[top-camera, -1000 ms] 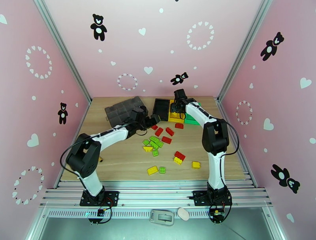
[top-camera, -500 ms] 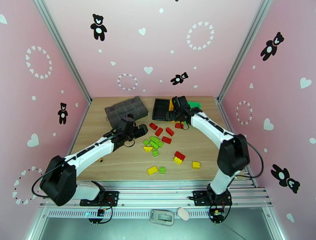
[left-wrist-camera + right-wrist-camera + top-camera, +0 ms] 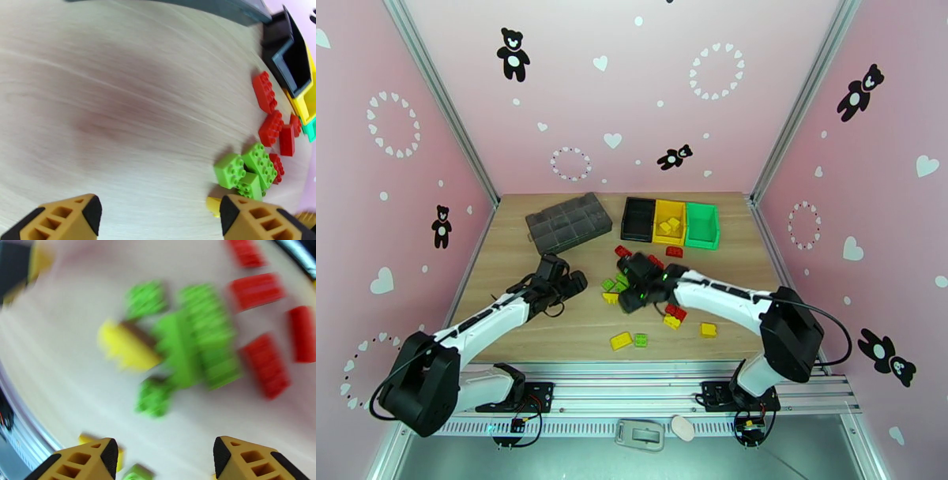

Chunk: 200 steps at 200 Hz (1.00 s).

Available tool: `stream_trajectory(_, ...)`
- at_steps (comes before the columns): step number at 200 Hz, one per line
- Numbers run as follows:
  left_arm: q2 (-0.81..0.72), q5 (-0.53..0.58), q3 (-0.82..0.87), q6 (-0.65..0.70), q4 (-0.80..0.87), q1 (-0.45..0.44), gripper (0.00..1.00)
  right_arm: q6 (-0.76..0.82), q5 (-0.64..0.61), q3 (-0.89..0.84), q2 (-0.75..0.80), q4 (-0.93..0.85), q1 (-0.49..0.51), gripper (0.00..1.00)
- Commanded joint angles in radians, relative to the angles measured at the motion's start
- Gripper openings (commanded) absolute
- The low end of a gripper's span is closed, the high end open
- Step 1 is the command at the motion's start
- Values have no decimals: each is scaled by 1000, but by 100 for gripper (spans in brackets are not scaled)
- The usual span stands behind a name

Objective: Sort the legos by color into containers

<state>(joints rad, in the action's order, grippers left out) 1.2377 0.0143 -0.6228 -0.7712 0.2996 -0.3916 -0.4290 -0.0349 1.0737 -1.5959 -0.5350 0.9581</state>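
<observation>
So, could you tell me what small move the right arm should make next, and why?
Probably lower the right gripper onto the yellow brick and close. Its jaws stand open and empty, that brick lies exposed beside the green bricks just ahead, and the yellow bin already holds yellow ones.

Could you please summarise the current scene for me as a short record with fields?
left gripper: open, empty, above bare table left of the pile
right gripper: open, empty, over the green legos
black bin: looks empty
yellow bin: holds yellow legos
green bin: no legos discernible
loose legos: red, yellow, green, scattered mid-table
organizer box: left of the bins
</observation>
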Motion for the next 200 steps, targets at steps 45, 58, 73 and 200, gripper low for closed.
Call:
stream_trajectory(45,-62,-82,56,-6,-32,86,85,-68,9,40,-171,77,119,68)
stream_trajectory(58,-66,-82,61,-6,-32,92,85,-83,25,65,-215,96,123,67)
stream_trajectory(73,-73,-82,68,-7,-32,97,85,-94,23,94,-258,100,122,67)
stream_trajectory(200,-60,-90,66,-10,-41,106,86,-52,-49,155,-357,54,3,72)
